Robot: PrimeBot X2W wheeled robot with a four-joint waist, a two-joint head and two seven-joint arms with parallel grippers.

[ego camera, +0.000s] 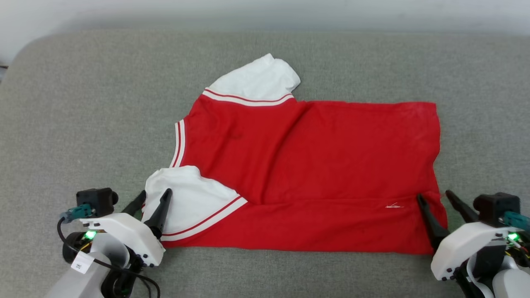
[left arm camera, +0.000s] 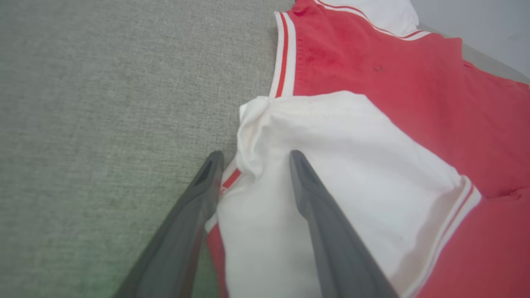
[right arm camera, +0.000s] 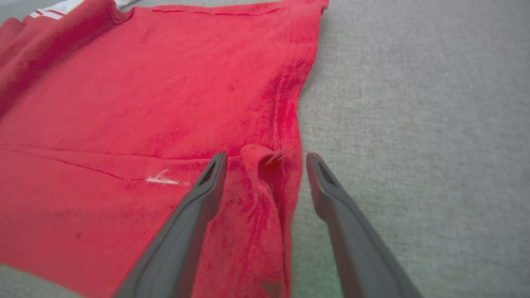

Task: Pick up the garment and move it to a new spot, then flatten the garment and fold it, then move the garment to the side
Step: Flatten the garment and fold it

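The garment point(ego camera: 306, 165), a red jersey with white sleeves and striped trim, lies spread on the grey cushion, its near edge folded over toward the middle. My left gripper point(ego camera: 154, 193) stands open at the near white sleeve point(left arm camera: 331, 165), one finger on each side of a bunched pinch of white cloth. My right gripper point(ego camera: 434, 196) is open at the garment's near right corner point(right arm camera: 269, 174), its fingers straddling a small raised ridge of red fabric. Neither gripper holds the cloth. The numerals are hidden.
The grey upholstered surface point(ego camera: 83, 124) extends well beyond the garment to the left, right and back. A pale wall point(ego camera: 265, 12) runs behind it. The cushion's rounded corner point(ego camera: 29, 49) lies at the far left.
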